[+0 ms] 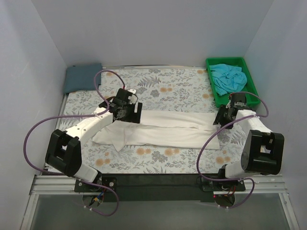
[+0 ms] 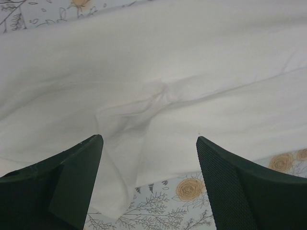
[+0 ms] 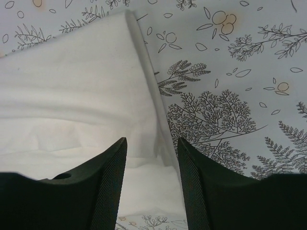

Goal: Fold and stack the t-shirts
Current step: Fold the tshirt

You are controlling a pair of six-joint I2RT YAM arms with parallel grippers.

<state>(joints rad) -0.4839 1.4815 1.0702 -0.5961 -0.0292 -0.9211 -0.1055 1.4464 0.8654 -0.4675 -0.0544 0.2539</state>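
White shirt (image 1: 168,129) lay on the desk (image 1: 158,158) as a long strip, its long axis running from my left pincer (image 2: 148,139) across to my right pincer (image 3: 151,141). Each pincer sat over its own half, so I judged the next fold as end-to-end along that axis. Left pincer was wide open and empty, cloth directly below it. Right pincer was part open and empty, the strip's end edge running between its fingers. Both arms reached forward, wrists pitched down. Grey shirt (image 1: 82,77) lay folded beyond my left pincer. Turquoise shirt (image 1: 229,76) sat bunched in the bin (image 1: 211,81) beyond my right.
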